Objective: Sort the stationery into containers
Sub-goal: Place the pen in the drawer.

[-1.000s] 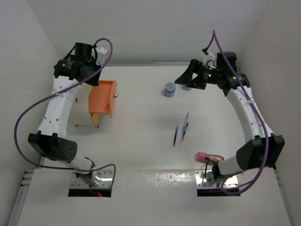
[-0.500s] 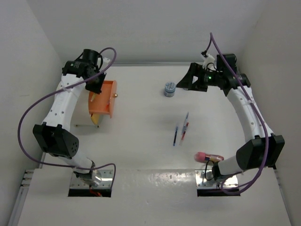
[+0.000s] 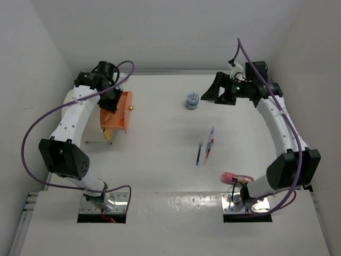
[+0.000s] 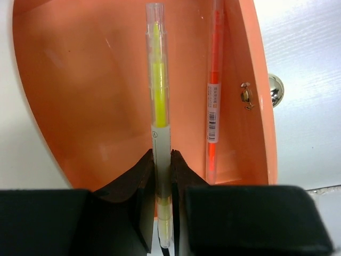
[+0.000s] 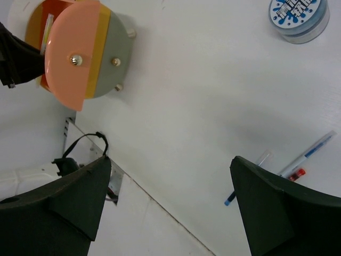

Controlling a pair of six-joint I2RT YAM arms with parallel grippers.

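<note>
Top external: orange drawer (image 3: pixel 122 111) stands open at surface (image 3: pixel 160 170) left; three pens (image 3: pixel 209 148) lie centre.
Left wrist: left end effector (image 4: pixel 161 160) clamps yellow pen (image 4: pixel 159 106) over drawer interior, beside orange pen (image 4: pixel 214 96).
Right wrist: right end effector (image 5: pixel 171 159) spread wide above surface.

Both arms wear white shells along their long links and black housings at the joints (the elbow blocks are rounded black boxes). The left arm (image 3: pixel 69 120) and right arm (image 3: pixel 279 125) each carry 1 purple cable (image 3: pixel 238 50) that loops loose beside the links. Each base sits on a shiny metal plate (image 3: pixel 234 205). A small green light (image 3: pixel 237 81) glows at the right wrist. The left tool (image 4: pixel 162 160) and right tool (image 5: pixel 171 160) have matte black, wedge-shaped fingers (image 5: pixel 277 213).
</note>
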